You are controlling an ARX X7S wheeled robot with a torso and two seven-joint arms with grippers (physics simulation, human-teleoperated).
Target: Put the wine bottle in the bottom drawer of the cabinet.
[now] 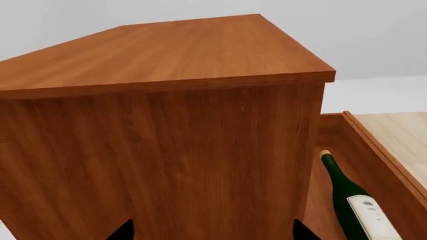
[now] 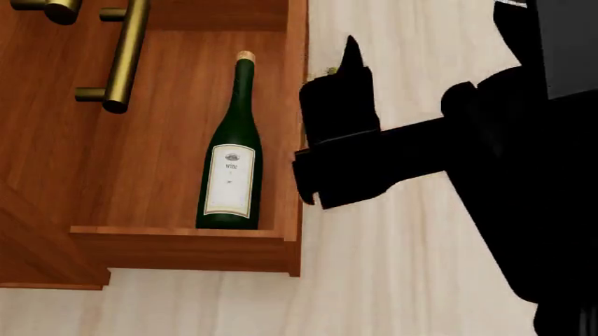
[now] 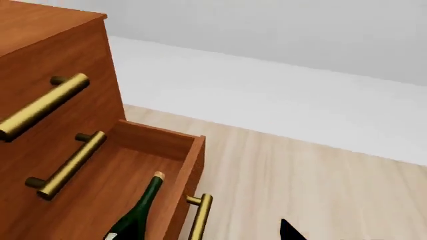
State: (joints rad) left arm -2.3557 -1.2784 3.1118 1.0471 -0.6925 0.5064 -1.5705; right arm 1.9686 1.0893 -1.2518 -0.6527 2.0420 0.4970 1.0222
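right tool [image 2: 348, 63] beside drawer-laid wine bottle [image 2: 231, 157].

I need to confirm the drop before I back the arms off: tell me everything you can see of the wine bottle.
The wine bottle is slim, dark green glass with a tan cork top and a white rectangular label printed in small dark text. It looks intact and lies on its side on the floor of the open bottom drawer, label up, close along one side wall, its base at the drawer's end wall. Neither gripper touches it; the right gripper is outside the drawer, beside it.
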